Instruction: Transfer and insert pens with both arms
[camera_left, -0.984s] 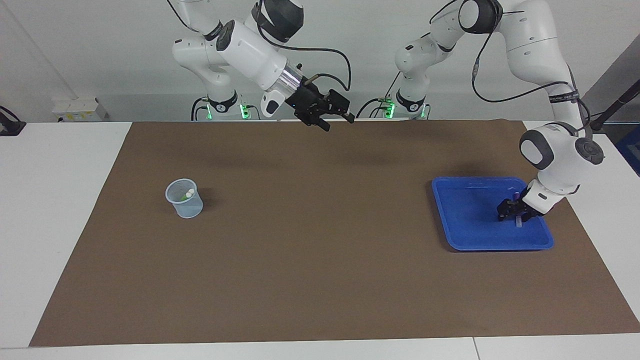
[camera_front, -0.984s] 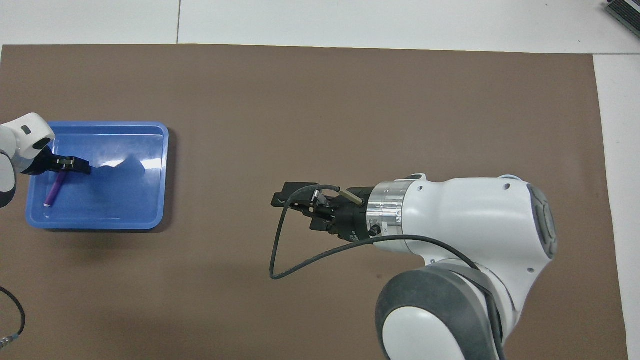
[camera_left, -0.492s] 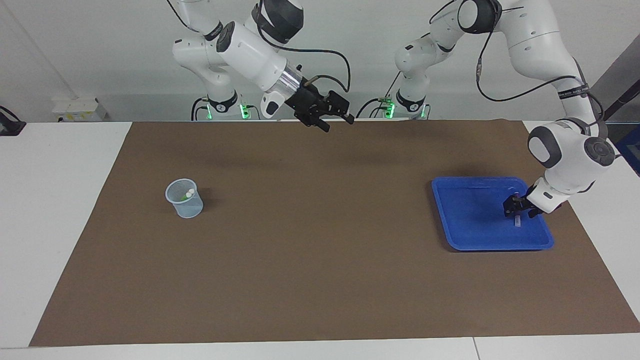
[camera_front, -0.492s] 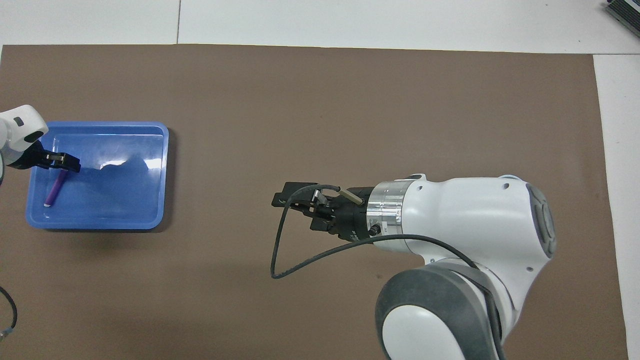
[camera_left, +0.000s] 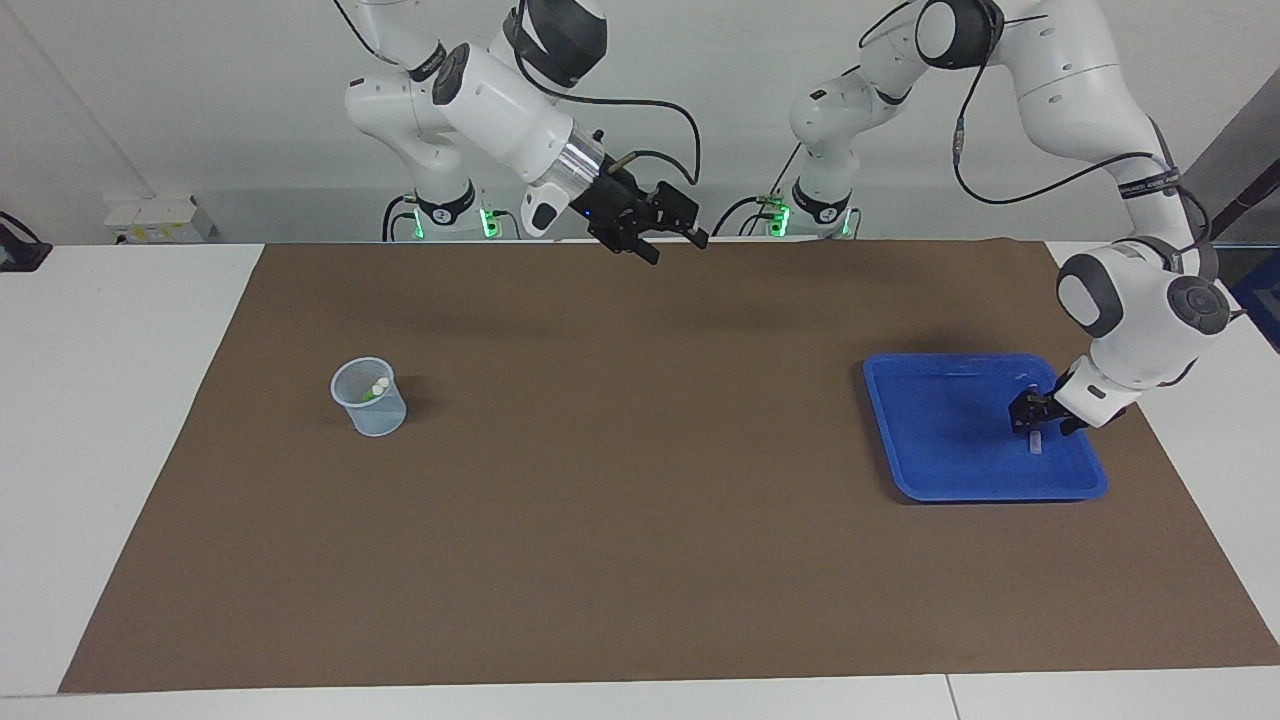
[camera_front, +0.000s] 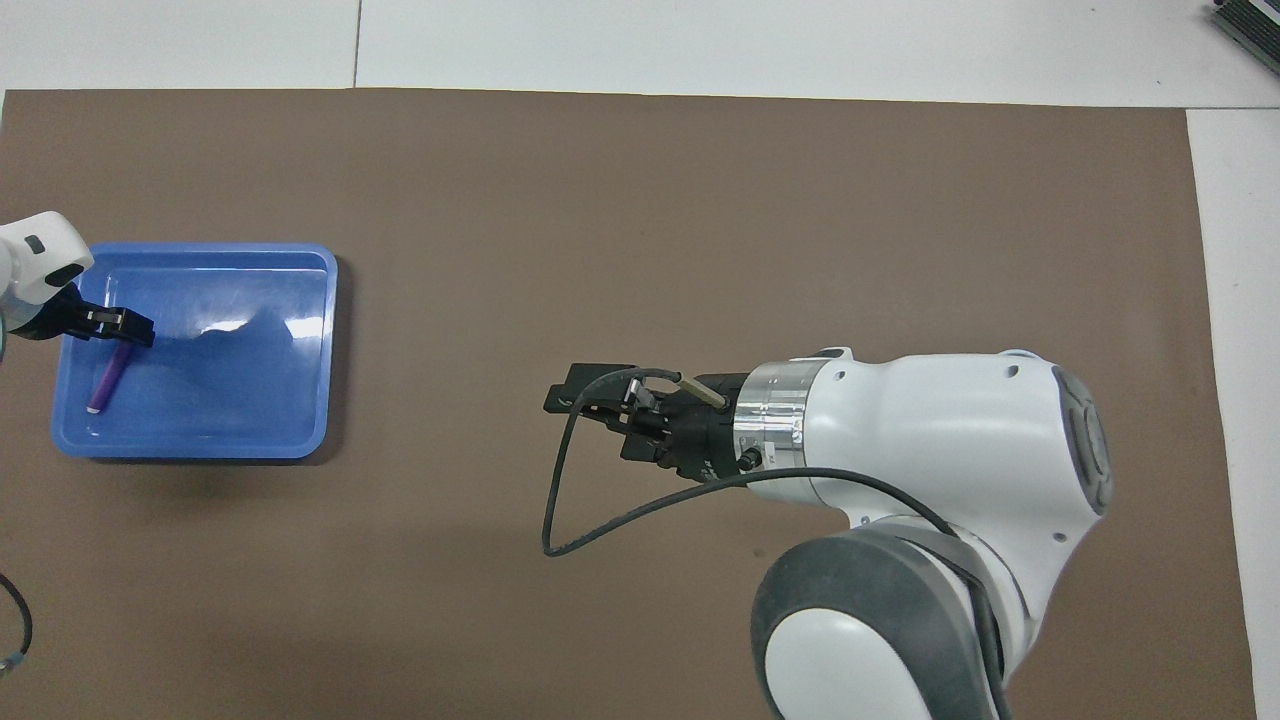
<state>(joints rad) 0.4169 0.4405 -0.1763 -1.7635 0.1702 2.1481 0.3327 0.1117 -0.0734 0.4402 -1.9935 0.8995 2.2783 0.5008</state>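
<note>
Meanwhile the left gripper has drifted outward over the blue tray (open above the purple pen); right gripper waits, apart.

Brown mat covers most of white table. Blue tray at right of facing view, left of overhead view. Pale mesh cup at left-centre of facing view. Black cable loop at centre of overhead view. White box at upper left of facing view.

Left hand reaches low; right hand waits raised, open.
</note>
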